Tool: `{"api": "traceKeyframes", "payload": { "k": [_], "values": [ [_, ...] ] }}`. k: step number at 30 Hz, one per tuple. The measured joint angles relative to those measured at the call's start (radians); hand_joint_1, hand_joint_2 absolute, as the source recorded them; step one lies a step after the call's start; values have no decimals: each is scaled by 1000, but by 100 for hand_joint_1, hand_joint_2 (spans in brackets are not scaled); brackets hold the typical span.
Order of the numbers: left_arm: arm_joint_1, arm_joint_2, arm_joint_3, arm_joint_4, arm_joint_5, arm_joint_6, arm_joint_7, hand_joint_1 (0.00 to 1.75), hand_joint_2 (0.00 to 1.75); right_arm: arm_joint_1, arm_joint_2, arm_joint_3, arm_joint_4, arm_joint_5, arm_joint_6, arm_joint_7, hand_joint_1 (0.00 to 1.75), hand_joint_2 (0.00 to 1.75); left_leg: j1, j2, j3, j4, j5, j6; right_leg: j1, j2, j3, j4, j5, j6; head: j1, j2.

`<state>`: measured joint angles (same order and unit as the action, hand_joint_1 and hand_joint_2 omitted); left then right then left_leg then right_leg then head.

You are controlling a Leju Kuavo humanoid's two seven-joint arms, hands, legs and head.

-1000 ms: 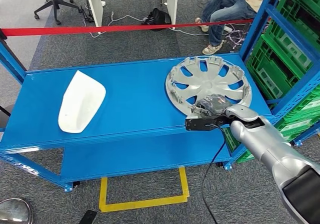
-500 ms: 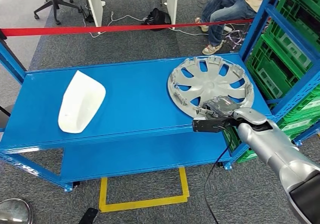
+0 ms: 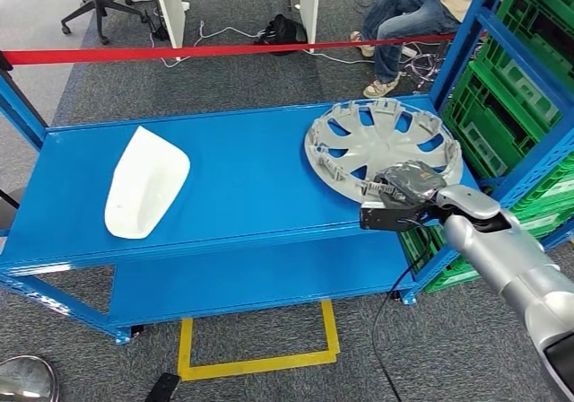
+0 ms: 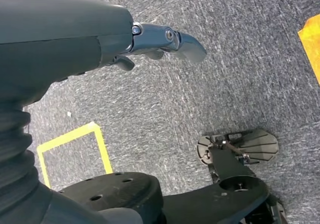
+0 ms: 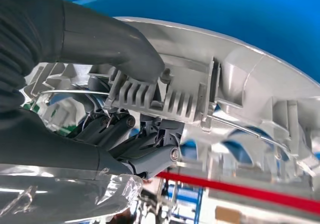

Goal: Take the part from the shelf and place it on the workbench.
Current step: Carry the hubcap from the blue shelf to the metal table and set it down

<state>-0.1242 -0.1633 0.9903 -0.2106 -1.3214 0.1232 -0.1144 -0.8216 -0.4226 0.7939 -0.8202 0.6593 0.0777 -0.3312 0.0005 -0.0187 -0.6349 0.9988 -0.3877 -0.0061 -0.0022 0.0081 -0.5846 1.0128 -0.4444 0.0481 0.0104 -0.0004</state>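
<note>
Seen from the head view: right hand (image 3: 404, 187) clamped on the near rim of the silver wheel cover (image 3: 382, 146), at the right end of the blue shelf (image 3: 237, 173). In the right wrist view, thumb over the ribbed rim (image 5: 158, 96), darker fingers (image 5: 151, 156) curled beneath it, so a firm pinch on the edge. Round part, no long axis; lying directly ahead of the right fingers, tipped up slightly at the near side. Left hand (image 4: 166, 39) hanging over the carpet floor, fingers apart, holding nothing, well away from the part. White moulded shell (image 3: 144, 182) resting toward the left end of the shelf. Against the frames a second back: wheel cover and right hand shifted rightward along the shelf, toward its right post; white shell unmoved.
</note>
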Motion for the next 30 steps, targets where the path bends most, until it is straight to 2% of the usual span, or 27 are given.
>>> {"api": "traceKeyframes", "payload": {
  "k": [16, 30],
  "values": [
    [-2, -4, 0, 0, -2, 3, 0, 0, 175, 23, -78, -70, -193, -1, -2, 32, 175, 175, 0, 0, 0, 0, 0, 0, 0, 0, 0, 0, 0, 0, 0, 0],
    [-5, -4, 0, 0, -8, 3, 0, 0, 175, 41, -91, -97, -231, 4, -6, 34, 175, 175, 0, 0, 0, 0, 0, 0, 0, 0, -1, 0, 0, 0, 0, 0]
  ]
}}
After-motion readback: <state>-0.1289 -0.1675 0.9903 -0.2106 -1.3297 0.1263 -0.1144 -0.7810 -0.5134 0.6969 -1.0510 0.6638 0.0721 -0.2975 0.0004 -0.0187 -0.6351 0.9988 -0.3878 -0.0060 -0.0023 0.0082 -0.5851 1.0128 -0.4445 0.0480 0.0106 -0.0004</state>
